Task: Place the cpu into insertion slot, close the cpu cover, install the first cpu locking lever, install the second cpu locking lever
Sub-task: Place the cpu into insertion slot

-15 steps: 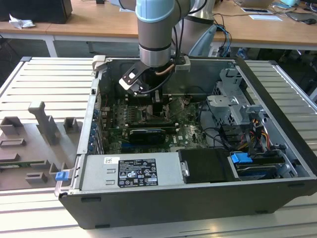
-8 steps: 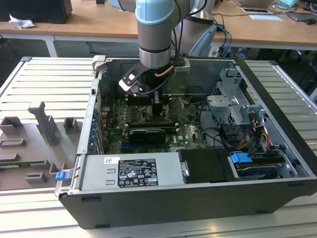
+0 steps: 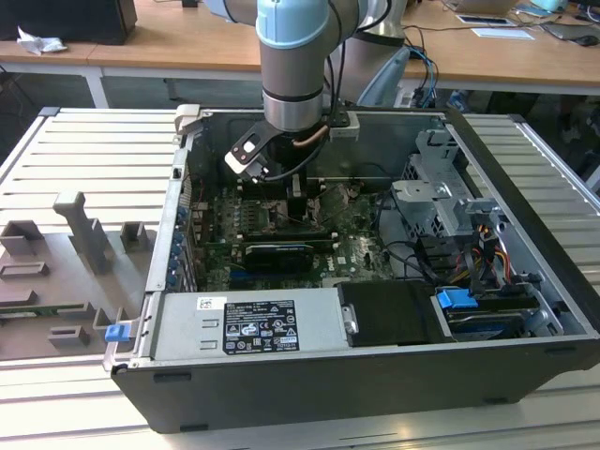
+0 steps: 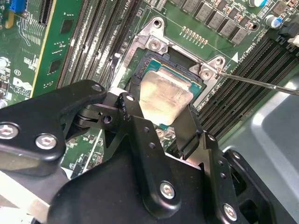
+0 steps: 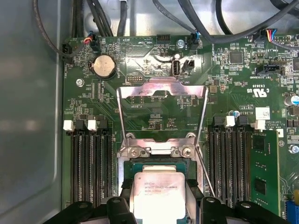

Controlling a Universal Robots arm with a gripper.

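Note:
My gripper reaches down into an open computer case and is shut on the cpu, a pale silver-beige square chip. Black fingers flank the chip on two opposite edges. In both wrist views the cpu sits right at the insertion slot, inside its silver rim; whether it rests fully seated I cannot tell. The cpu cover is swung open, lying back over the green board beyond the slot. A thin metal locking lever sticks out unlatched beside the slot.
Long black memory slots run along both sides of the socket. A green expansion card stands nearby. A coin battery and cables lie beyond the cover. A power supply and a drive cage crowd the case.

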